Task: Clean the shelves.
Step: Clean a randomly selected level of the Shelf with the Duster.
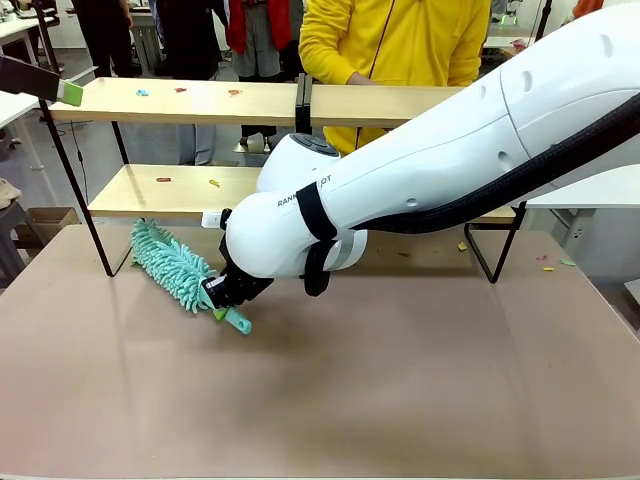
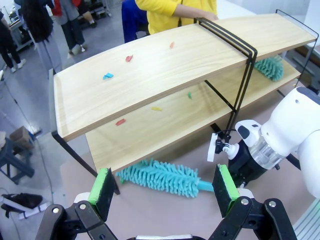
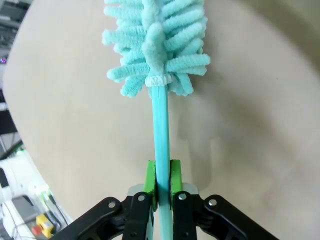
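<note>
Right fingers (image 3: 149,176) pinch duster (image 3: 155,45) — coloured scraps (image 1: 163,180) dot shelves (image 1: 400,105).

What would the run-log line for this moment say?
right gripper: shut on duster handle | left gripper: open, by shelves | scraps: on both boards

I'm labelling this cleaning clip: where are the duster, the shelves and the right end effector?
teal duster (image 1: 168,260): front view, on its fluffy head.
shelves (image 1: 200,105): front view, bare wood of the upper board.
right end effector (image 3: 162,169): right wrist view, between its fingertips, clamped on the duster's handle.
</note>
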{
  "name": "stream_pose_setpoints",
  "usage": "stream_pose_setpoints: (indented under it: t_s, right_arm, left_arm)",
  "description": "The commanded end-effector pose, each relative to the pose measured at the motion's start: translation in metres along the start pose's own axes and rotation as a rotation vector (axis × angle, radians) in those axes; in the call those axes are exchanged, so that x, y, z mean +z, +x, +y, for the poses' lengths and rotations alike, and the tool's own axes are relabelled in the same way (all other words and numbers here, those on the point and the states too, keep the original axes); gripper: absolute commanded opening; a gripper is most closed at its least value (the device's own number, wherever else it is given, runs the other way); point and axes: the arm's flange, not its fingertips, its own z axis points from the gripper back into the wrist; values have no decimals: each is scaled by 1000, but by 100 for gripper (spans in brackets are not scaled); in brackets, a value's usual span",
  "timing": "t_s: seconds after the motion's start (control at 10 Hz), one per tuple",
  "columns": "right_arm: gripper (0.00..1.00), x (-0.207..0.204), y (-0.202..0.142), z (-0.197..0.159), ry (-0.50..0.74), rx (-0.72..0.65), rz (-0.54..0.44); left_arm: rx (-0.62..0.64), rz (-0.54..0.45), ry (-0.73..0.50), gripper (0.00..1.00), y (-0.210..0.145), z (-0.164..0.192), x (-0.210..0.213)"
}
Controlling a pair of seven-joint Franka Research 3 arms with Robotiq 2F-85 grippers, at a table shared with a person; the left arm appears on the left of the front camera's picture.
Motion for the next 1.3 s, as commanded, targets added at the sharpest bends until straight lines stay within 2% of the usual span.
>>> stream_pose_setpoints:
  t_s: [0.0,0.2,0.4,0.7,0.9,1.0,1.1,1.2]
  right_arm:
    - [13,18,-13,-5,0,204,42]
    - [13,30,-25,-7,-12,360,55]
    - [13,48,-44,-9,-43,527,125]
    - [13,66,-71,-4,83,782,143]
    - [13,79,-79,-11,173,757,-4]
    - [13,86,-83,-15,168,700,-68]
    - [13,96,-90,-19,120,637,-100]
    - [13,108,-95,-22,44,467,-123]
  left_arm:
    - [1,-5,6,100,-1,0,0]
    - [1,-5,6,100,-1,0,0]
    - [1,-5,6,100,-1,0,0]
    - [1,-5,6,100,-1,0,0]
    - [1,-5,6,100,-1,0,0]
    - [1,-5,6,100,-1,0,0]
    - [1,-5,6,100,-1,0,0]
    - [1,-5,6,100,-1,0,0]
